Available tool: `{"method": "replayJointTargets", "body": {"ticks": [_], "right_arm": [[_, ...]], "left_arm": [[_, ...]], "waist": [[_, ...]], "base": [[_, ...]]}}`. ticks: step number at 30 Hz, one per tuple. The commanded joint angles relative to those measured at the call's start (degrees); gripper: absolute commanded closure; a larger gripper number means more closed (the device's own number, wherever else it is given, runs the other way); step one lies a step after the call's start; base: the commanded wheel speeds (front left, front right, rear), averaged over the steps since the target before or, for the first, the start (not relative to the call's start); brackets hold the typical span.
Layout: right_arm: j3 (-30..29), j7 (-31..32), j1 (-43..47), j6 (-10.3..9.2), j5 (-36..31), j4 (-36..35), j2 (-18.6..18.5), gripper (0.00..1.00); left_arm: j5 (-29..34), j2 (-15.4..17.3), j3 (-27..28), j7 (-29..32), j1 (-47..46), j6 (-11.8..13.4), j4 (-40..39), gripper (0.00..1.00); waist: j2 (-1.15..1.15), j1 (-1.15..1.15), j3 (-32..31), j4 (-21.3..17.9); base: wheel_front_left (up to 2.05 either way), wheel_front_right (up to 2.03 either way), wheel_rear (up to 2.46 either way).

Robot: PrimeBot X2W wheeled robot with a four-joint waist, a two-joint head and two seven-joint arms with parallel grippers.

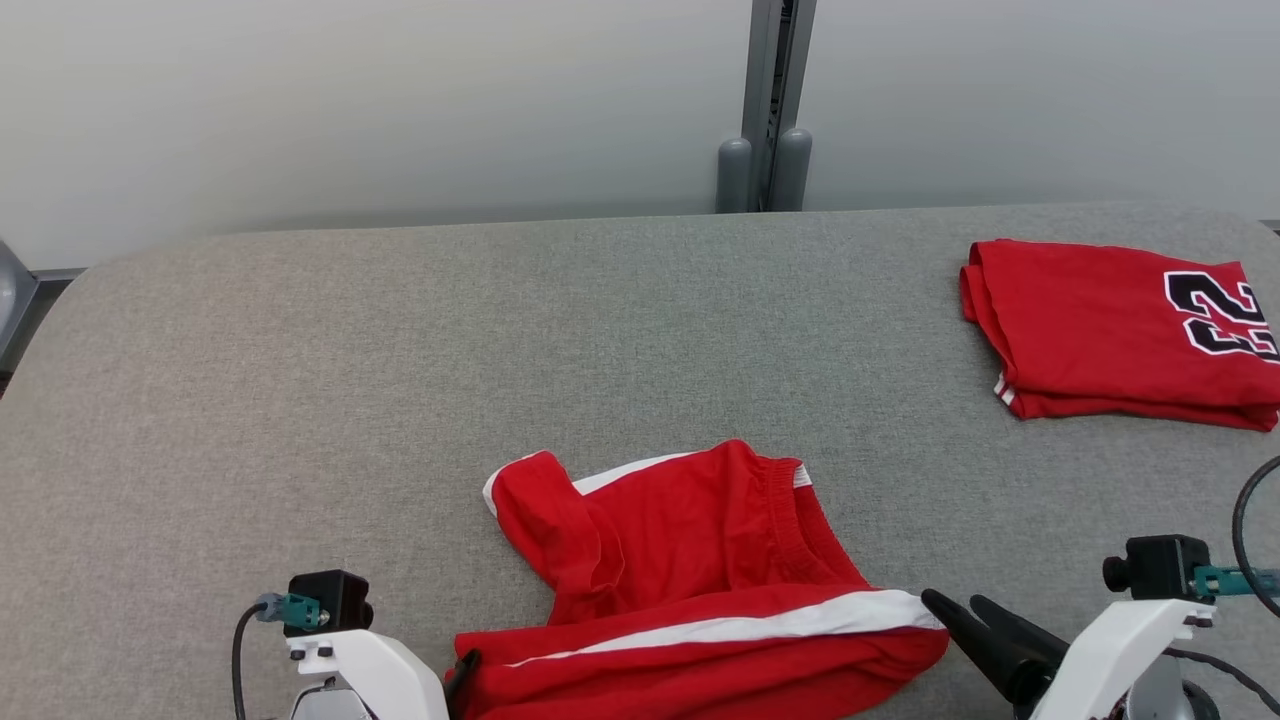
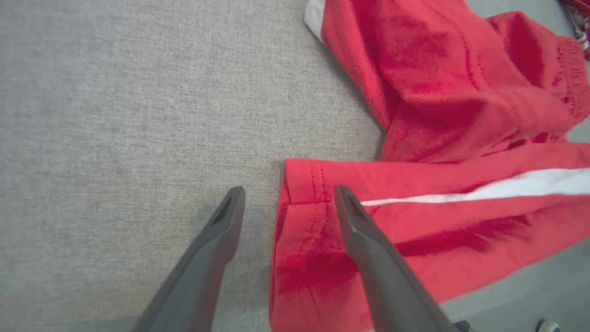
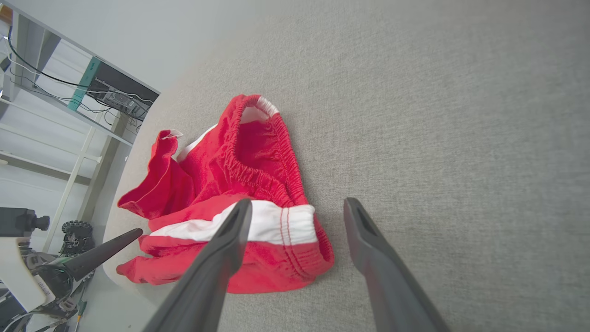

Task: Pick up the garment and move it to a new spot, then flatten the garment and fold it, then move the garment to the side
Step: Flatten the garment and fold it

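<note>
The garment, red shorts with white side stripes, lies crumpled at the table's near edge, its elastic waistband gaping upward. My left gripper is open at the shorts' left hem: one finger is over the red cloth, the other over bare table. In the head view only a dark fingertip of it shows by the cloth's left end. My right gripper is open at the shorts' right end, straddling the white-striped corner. Neither grips the cloth.
A folded red jersey with black numbers lies at the table's far right. The grey fabric table stretches bare to the left and back. A grey post stands behind it; shelving with cables stands off its left end.
</note>
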Motion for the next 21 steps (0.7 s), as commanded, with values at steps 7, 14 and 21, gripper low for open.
{"method": "replayJointTargets", "body": {"ticks": [7, 14, 21], "right_arm": [[1.09, 4.75, -1.82, 0.03, 5.45, -0.72, 1.41, 0.0], [0.92, 5.74, -2.34, 0.04, 5.23, 0.32, 0.89, 0.0], [0.12, 7.26, -1.88, 0.04, 3.97, 1.17, 1.38, 0.0]], "left_arm": [[-1.79, 1.07, -0.77, 4.19, -1.01, -0.97, -0.03, 0.0], [-2.28, 1.61, -1.53, 6.27, -0.57, -1.19, -0.7, 0.0], [-2.7, 1.64, -1.74, 6.8, -0.24, -0.94, -1.36, 0.0]], "waist": [[0.0, 0.0, 0.51, -0.36], [0.0, 0.0, 0.66, -0.05], [0.0, 0.0, 0.72, 0.25]], "base": [[0.0, 0.0, 0.0], [0.0, 0.0, 0.0], [0.0, 0.0, 0.0]]}}
